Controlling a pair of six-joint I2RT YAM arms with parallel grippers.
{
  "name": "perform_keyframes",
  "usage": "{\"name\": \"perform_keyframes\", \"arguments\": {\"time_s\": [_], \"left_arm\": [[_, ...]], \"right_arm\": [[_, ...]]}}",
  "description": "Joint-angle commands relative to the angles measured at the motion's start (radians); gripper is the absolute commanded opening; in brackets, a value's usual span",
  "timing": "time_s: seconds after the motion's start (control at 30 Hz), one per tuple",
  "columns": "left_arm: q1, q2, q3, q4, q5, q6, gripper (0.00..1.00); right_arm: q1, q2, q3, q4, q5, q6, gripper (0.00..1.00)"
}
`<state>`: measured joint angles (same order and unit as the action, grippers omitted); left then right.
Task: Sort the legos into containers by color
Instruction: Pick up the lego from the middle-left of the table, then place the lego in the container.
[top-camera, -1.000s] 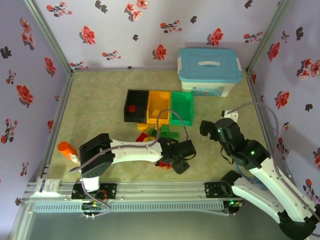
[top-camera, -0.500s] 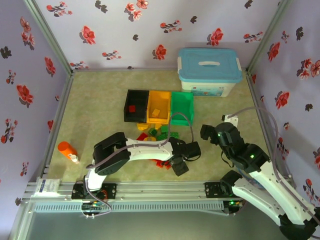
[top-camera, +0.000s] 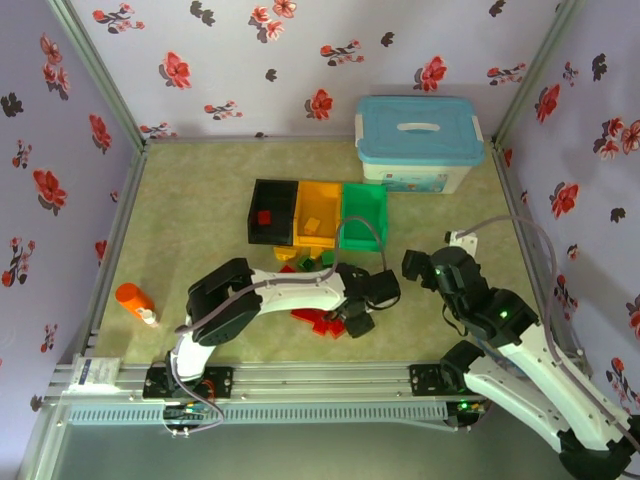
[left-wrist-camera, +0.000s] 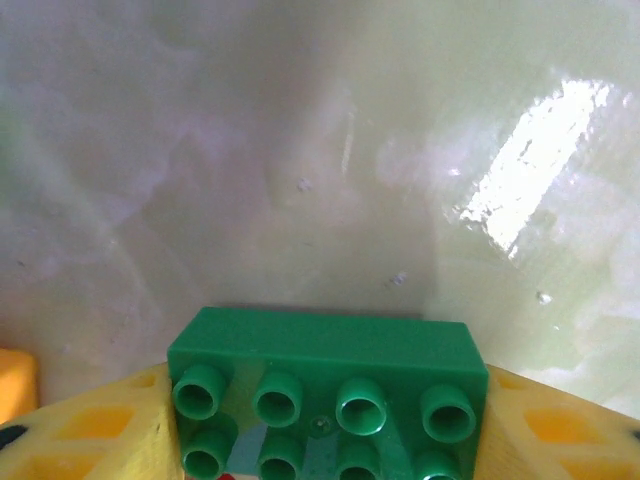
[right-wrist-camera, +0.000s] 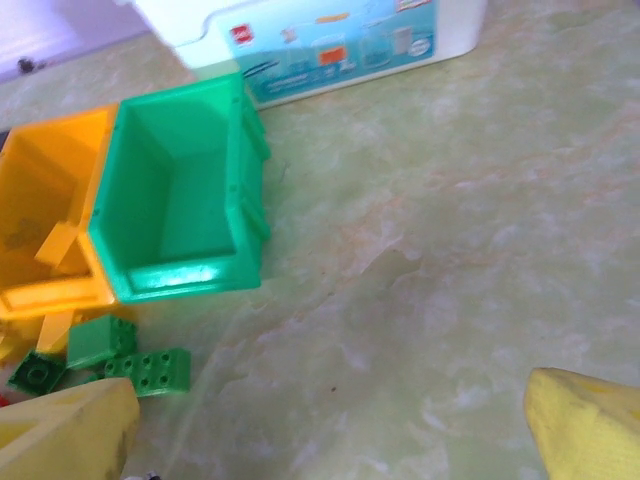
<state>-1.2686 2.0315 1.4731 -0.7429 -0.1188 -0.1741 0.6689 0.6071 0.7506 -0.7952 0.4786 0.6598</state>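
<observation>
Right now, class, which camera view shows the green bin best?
The right wrist view: the green bin is close, with its rim and whole empty interior visible. The top view shows it small and far off, with a cable crossing its near end.

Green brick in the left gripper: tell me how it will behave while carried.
The green brick looks like rigid moulded plastic, so it should keep its shape under the squeeze. Being small, it is probably light. Its smooth sides, pinched by the left gripper, might slip if the grip loosens; its flat faces should stop it rolling.
</observation>
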Motion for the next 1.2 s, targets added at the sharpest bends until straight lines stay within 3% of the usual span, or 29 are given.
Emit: {"name": "perform_keyframes", "arguments": {"time_s": [0.0,0.07,0.23,0.5,0.6,0.73,0.87,0.93,1.17], "left_arm": [[0.096,-0.066,0.058,-0.023,0.018,0.031,0.50],[0.162,-0.100,0.103,-0.029,0.027,0.039,0.50],[0.301,-0.064,0.325,-0.020,0.045,0.079,0.51],[0.403,0.359,0.983,-0.281,0.068,0.126,0.50],[0.420,0.468,1.133,-0.326,0.069,0.130,0.50],[0.434,0.469,1.102,-0.280,0.068,0.115,0.52],[0.430,0.424,1.029,-0.228,0.095,0.111,0.76],[0.425,0.400,1.008,-0.219,0.107,0.110,0.80],[0.416,0.238,0.884,-0.206,0.104,0.104,0.80]], "right_arm": [[-0.010,-0.017,0.030,-0.134,0.214,0.103,0.99],[-0.021,-0.035,0.030,-0.161,0.247,0.119,0.99],[-0.030,-0.066,-0.013,-0.101,0.187,0.104,0.99],[-0.032,-0.064,-0.018,-0.106,0.134,0.091,0.99],[-0.034,-0.085,-0.023,-0.113,0.126,0.090,0.99],[-0.034,-0.104,-0.026,-0.115,0.124,0.086,0.99],[-0.034,-0.104,-0.027,-0.092,0.118,0.073,0.99],[-0.034,-0.093,-0.029,-0.077,0.108,0.067,0.99],[-0.035,-0.036,-0.039,-0.038,0.045,0.054,0.99]]}}
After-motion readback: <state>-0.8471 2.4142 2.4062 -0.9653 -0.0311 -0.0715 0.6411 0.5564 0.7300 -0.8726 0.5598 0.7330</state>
